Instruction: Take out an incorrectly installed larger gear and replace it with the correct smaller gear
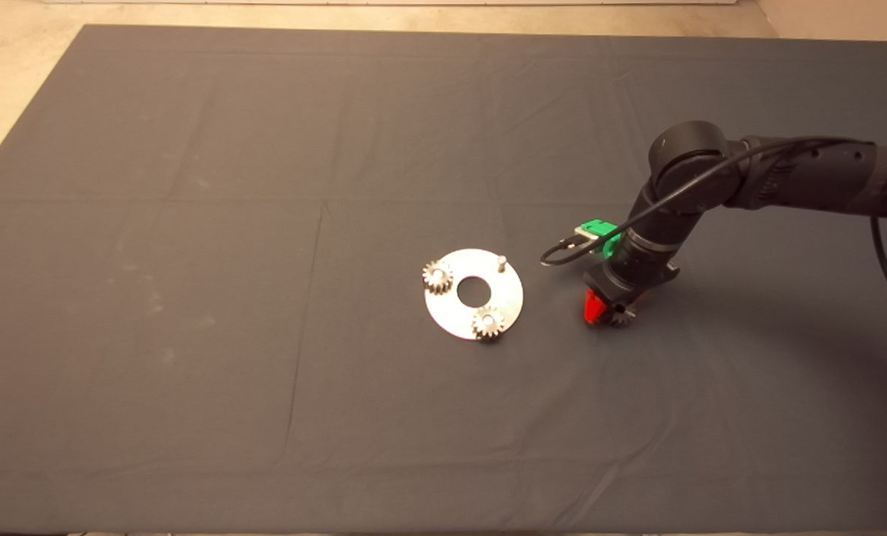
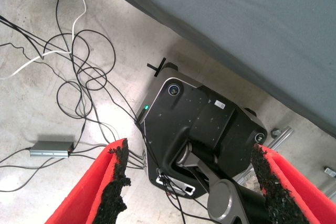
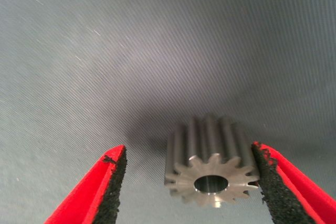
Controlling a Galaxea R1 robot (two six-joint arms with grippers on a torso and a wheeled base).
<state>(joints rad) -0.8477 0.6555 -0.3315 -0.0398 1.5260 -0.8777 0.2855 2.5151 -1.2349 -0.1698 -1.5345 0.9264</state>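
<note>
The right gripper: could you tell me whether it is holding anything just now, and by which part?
Nothing is clamped. The right gripper is open around the larger gear on the mat; one pad touches its toothed flank, the other stands apart.

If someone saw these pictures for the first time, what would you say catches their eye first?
Probably the shiny round plate mid-mat, carrying two pale gears and one bare pin. Just to its right, the right gripper is low over the mat with a steel gear between its open red fingers, one pad touching the teeth.

Bare post [image 1: 501, 261] on plate [image 1: 443, 316] unobstructed from above, two gears [image 1: 437, 277] beside
</note>
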